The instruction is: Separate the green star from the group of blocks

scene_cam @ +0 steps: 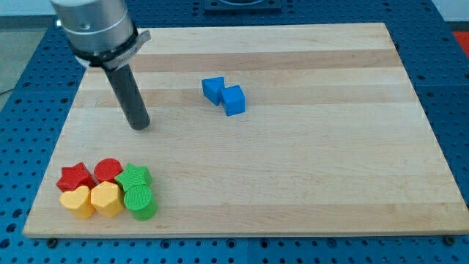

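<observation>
Six blocks packed at worktop (293, 176) lower left; green star (134, 177) at the cluster's upper right.
My tip (139, 126) stands above, well apart; no fingers to report, just a rod. Two blue blocks (224, 95) sit separately.

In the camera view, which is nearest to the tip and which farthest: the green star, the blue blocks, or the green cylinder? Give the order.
From my tip:
1. Green star, just below the tip, in the group at bottom left.
2. Green cylinder, under the star, at the board's bottom edge.
3. Blue blocks, apart to the right, slightly higher.
</observation>
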### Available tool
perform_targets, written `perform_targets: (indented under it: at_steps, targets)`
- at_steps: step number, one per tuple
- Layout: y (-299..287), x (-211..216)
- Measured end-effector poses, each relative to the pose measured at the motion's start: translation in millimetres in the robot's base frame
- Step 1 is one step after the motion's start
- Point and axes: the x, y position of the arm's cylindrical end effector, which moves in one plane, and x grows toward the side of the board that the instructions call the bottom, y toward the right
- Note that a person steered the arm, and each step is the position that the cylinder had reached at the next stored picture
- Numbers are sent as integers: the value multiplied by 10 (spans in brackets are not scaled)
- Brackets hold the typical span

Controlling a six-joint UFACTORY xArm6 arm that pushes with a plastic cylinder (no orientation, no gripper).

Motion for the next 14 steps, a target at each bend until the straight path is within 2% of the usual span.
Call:
perform_targets:
  at_steps: [1,2,4,5,6,7,9,10,11,12,13,14]
  targets:
    - [163,-480]
    - [429,-712]
    - [1096,-737]
    - [1076,-738]
    - [761,-738]
    - [142,-692]
    - [-1316,201]
    - [-1322,238]
    - [-1323,713]
    - [-1282,1391]
    - [-1132,1820]
    - [-586,1825]
